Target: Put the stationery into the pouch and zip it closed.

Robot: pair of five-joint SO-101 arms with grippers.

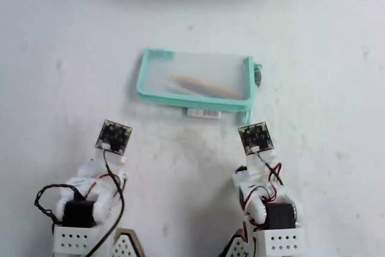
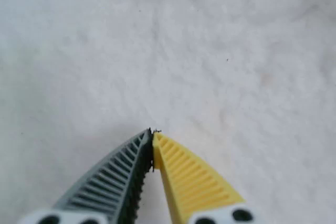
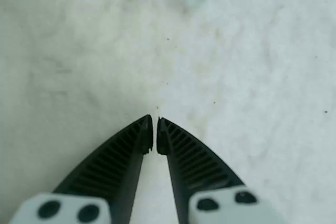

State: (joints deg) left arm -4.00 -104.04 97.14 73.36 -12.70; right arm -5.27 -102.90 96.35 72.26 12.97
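Down at the near edge, the left pincer [image 2: 153, 134] is closed, its grey and yellow fingers meeting at the tips with nothing between them, and it points at bare white worktop [image 1: 313, 58]. The right pincer [image 3: 156, 124] is closed as well. Its two black fingers leave only a hairline gap at the tips and grip nothing, and it hangs over the same pale surface. From above, the left arm [image 1: 90, 200] and right arm [image 1: 267, 206] sit folded side by side at the front, both aimed away toward the middle of the worktop. Ahead of them lies the pouch [image 1: 222, 67], flat and see-through with a mint-green border, its long side running across. It lies closer to the right arm than to the left one. One green corner of it lies a little beyond the right pincer's tips, not touching them. Inside the pouch rests a long orange-brown pencil [image 1: 204, 86], lying slightly askew along its length. A small white label [image 1: 203, 112] sticks out from the pouch's near edge. Whether the zip is fully shut cannot be made out.
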